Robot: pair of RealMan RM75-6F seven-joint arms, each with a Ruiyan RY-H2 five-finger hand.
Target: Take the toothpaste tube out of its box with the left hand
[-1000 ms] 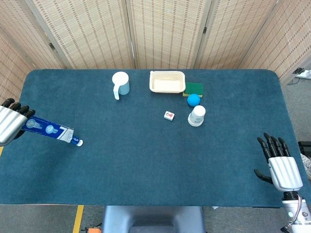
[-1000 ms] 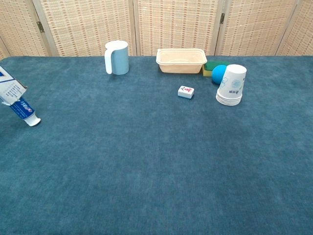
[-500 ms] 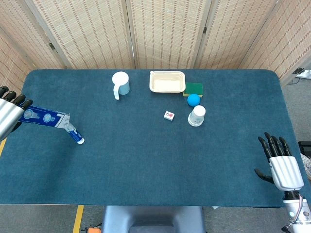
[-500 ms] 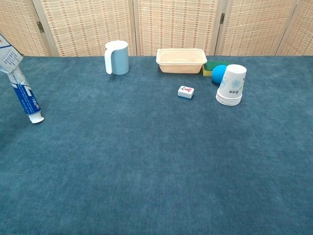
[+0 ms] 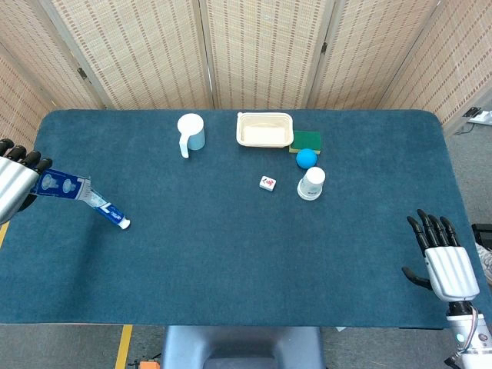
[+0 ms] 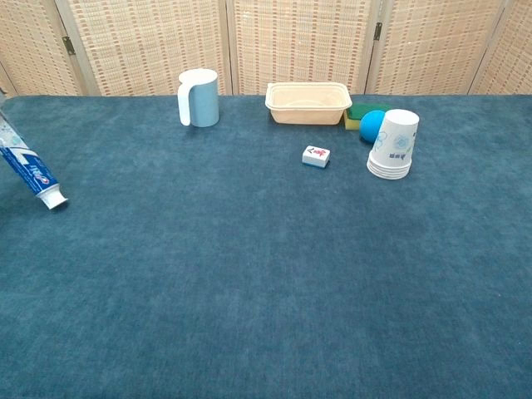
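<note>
At the table's left edge my left hand [image 5: 14, 187] holds the blue toothpaste box [image 5: 61, 186] by its outer end. The blue and white toothpaste tube [image 5: 108, 213] sticks out of the box's open end, slanting down to the table with its white cap [image 5: 125, 224] touching the cloth. In the chest view only the tube [image 6: 30, 176] and its cap [image 6: 55, 199] show at the left border; the hand is out of that frame. My right hand [image 5: 444, 264] rests at the front right corner, fingers spread, holding nothing.
At the back stand a light blue mug [image 5: 191, 133], a cream tray [image 5: 265, 129], a green sponge [image 5: 307, 141] and a blue ball [image 5: 307, 158]. A stack of paper cups [image 5: 311, 184] and a small white tile [image 5: 267, 183] lie mid-table.
The left hand drew the box back to the left, and more of the tube has slid out. The tube's cap stays on the cloth. The right hand has not moved.
</note>
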